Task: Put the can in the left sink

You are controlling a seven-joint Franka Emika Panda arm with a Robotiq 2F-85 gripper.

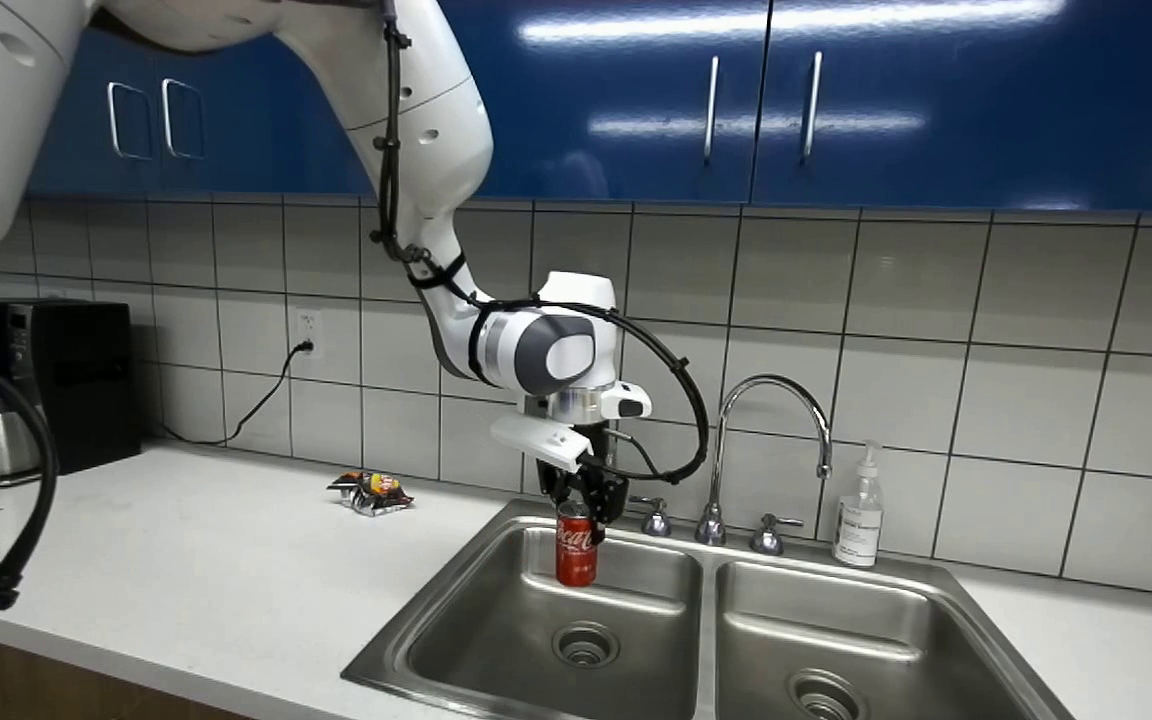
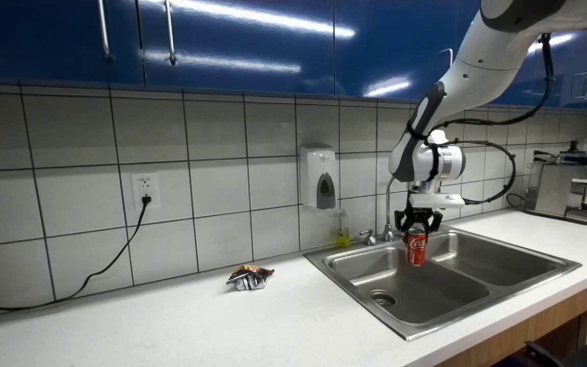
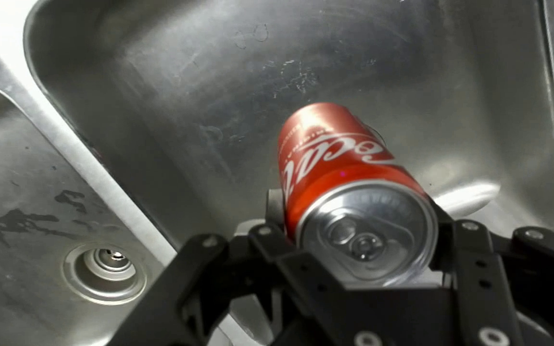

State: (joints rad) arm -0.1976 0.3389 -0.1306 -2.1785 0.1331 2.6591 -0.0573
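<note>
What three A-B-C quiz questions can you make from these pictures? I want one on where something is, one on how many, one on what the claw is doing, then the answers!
1. In both exterior views, where is the crumpled snack bag compared with the sink?
A) Inside it
B) To its left
C) To its right

2. How many basins does the sink have?
A) One
B) Four
C) Two

3. What is the claw doing with the Coca-Cola can?
A) Gripping it
B) Hovering open, away from it
C) Waiting shut, apart from it

1: B, it lies on the countertop left of the sink.
2: C, two basins sit side by side.
3: A, the wrist view shows it held between the fingers.
</note>
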